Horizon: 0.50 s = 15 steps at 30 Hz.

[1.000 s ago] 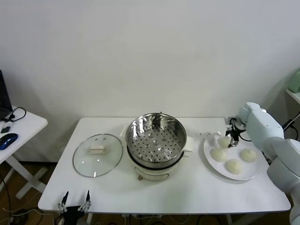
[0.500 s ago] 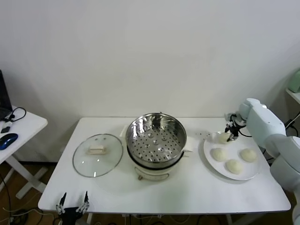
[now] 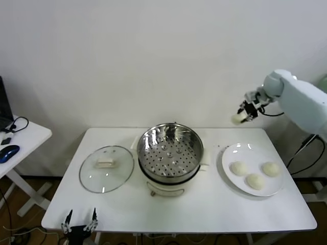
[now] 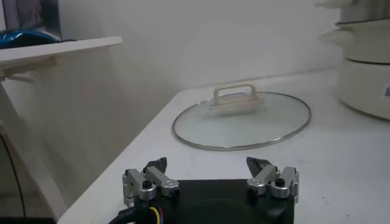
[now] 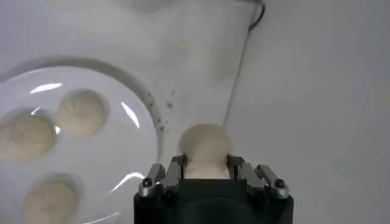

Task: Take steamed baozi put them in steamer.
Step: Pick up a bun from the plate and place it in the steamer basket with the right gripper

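My right gripper [image 3: 243,115] hangs high above the table's back right, shut on a cream-white steamed baozi [image 3: 237,119]. The right wrist view shows that baozi [image 5: 205,146] squeezed between the fingers [image 5: 177,167] of the right gripper [image 5: 205,165]. Three more baozi lie on the white plate [image 3: 244,150] below: one [image 3: 238,168], another [image 3: 255,180] and a third [image 3: 271,168]. The steel steamer [image 3: 170,151] stands mid-table with nothing in its perforated basket. My left gripper [image 3: 80,220] is parked open at the table's front left edge, also shown in its own view [image 4: 210,171].
A flat glass lid [image 3: 106,168] with a pale handle lies left of the steamer, and the lid [image 4: 241,118] fills the middle of the left wrist view. A side table [image 3: 20,138] with a mouse stands at far left.
The right gripper closed on one baozi on the plate and lifted it well above the table. The plate went from holding several baozi to three.
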Available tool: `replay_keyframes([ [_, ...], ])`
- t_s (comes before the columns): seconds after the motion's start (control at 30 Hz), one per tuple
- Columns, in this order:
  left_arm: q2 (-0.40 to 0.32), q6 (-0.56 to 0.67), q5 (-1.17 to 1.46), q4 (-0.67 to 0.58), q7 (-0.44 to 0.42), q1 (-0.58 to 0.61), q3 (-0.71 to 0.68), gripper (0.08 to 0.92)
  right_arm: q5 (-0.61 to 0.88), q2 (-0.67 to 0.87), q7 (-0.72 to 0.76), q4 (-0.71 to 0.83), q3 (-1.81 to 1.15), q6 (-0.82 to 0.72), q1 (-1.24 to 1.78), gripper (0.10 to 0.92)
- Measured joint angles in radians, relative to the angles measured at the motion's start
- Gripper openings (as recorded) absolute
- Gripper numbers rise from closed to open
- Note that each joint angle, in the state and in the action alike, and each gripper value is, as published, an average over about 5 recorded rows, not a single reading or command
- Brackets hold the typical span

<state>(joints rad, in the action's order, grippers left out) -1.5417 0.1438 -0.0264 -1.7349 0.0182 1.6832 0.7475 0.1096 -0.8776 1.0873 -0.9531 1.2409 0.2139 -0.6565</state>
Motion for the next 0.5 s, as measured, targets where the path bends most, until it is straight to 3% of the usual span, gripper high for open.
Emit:
replay_keyframes([
  [0.27, -0.008, 0.0, -0.009, 0.003, 0.005, -0.003, -0.006, 0.823, 0.031, -0.031, -0.034, -0.271, 0.121, 0.058, -0.169, 0.492],
  [0.5, -0.012, 0.0, -0.007, -0.003, 0.006, -0.003, -0.002, 0.823, -0.091, -0.136, -0.113, -0.336, 0.169, 0.165, -0.184, 0.492],
])
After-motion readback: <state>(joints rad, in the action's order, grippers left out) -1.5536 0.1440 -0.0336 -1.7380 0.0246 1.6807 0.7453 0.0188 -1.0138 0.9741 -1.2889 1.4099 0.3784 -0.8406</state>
